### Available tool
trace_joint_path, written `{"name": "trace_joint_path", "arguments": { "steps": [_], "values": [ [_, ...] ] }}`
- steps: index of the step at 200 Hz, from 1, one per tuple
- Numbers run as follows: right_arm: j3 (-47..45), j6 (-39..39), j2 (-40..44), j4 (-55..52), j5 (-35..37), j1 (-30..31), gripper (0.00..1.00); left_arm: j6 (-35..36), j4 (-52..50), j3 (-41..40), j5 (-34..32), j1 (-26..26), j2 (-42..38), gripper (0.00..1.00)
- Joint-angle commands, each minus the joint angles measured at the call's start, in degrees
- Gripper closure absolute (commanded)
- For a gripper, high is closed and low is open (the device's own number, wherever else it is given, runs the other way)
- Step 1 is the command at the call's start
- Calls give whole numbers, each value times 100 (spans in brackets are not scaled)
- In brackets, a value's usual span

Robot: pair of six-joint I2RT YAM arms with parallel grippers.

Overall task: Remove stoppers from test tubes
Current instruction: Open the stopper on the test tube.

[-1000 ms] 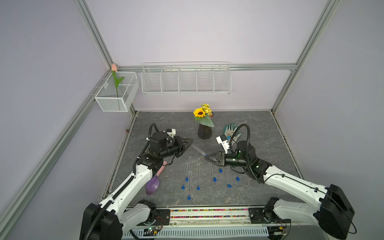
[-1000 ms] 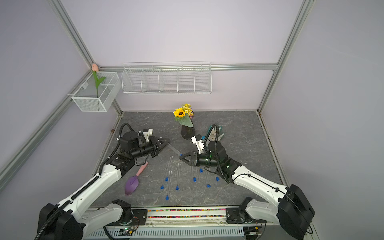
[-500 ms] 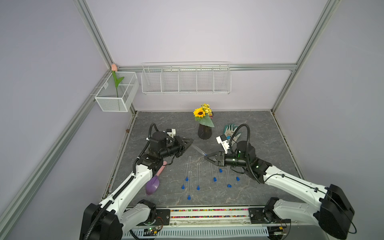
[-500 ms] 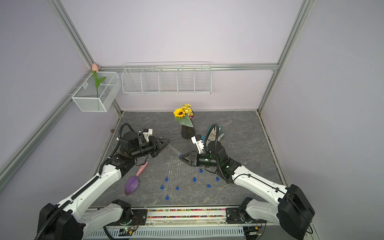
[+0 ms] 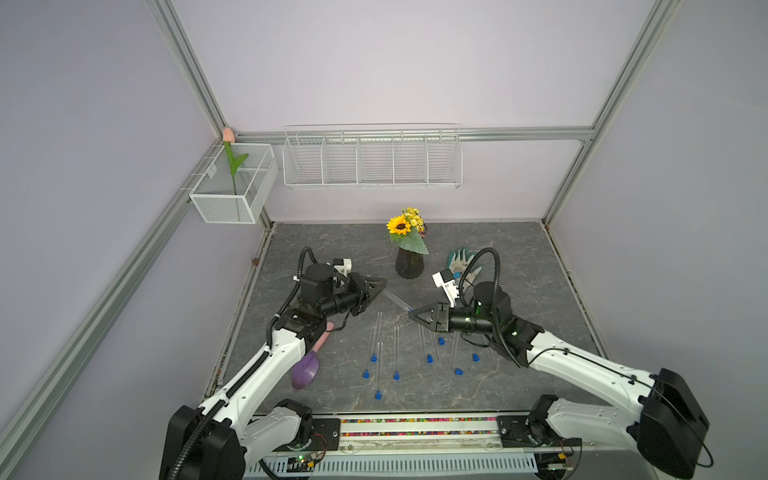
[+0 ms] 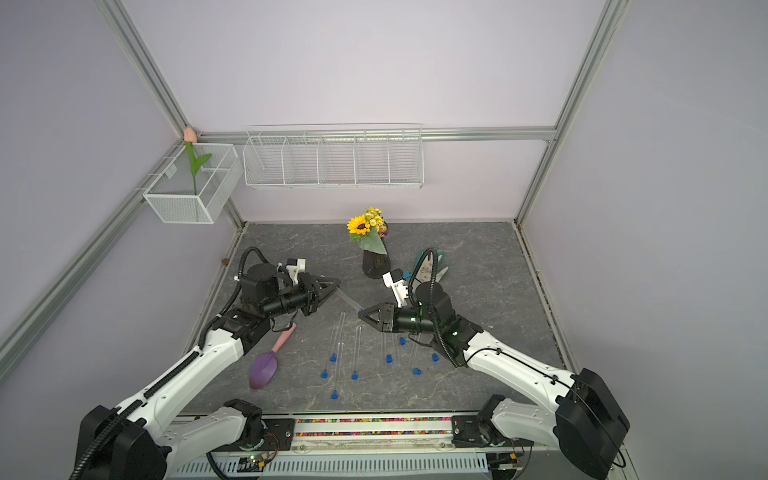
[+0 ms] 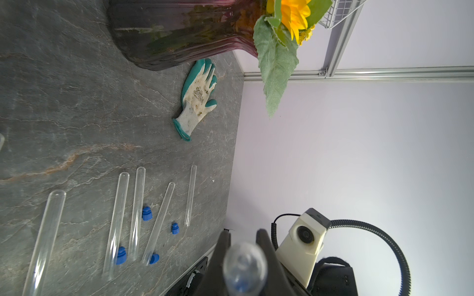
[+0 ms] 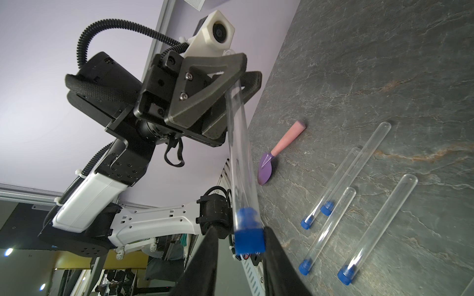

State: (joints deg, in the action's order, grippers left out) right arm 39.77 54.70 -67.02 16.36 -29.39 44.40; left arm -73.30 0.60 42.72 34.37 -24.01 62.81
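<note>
My left gripper [image 5: 384, 287] is shut on the rounded end of a clear test tube [image 5: 397, 300], held above the table and pointing at my right gripper [image 5: 411, 314]. The tube's blue stopper [image 8: 250, 241] sits between the right gripper's [image 8: 239, 232] jaws. One finger touches it and a gap shows at the other, so the jaws are open. In the left wrist view the tube's end [image 7: 243, 266] is clamped in the left gripper [image 7: 243, 234]. Several stoppered tubes [image 8: 377, 225] lie on the table. Bare tubes [image 7: 137, 212] lie beside loose stoppers [image 7: 147, 213].
A dark vase with a sunflower [image 5: 409, 264] stands behind the grippers, and a green-and-white glove [image 5: 459, 259] lies beside it. A pink-handled purple scoop [image 5: 305, 370] lies under my left forearm. Wire baskets [image 5: 372, 160] hang on the back wall.
</note>
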Motion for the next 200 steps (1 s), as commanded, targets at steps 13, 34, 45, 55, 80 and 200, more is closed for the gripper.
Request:
{"name": "trace_joint_path", "arguments": {
  "steps": [13, 34, 45, 55, 80, 200],
  "values": [
    [4, 102, 97, 289, -23, 58, 70, 4, 65, -80, -27, 28, 44, 100],
    [13, 120, 145, 333, -8, 61, 69, 17, 37, -88, -44, 27, 41, 100],
    [31, 120, 163, 346, -23, 62, 60, 29, 7, -88, -53, 28, 39, 100],
    [38, 120, 163, 350, -53, 64, 54, 43, -6, -91, -62, 26, 37, 100],
    [24, 153, 163, 423, -99, 60, 53, 46, -25, -84, -71, 27, 39, 100],
    [110, 55, 68, 158, 116, 60, 72, 80, -86, -60, -53, 26, 6, 100]
  ]
}}
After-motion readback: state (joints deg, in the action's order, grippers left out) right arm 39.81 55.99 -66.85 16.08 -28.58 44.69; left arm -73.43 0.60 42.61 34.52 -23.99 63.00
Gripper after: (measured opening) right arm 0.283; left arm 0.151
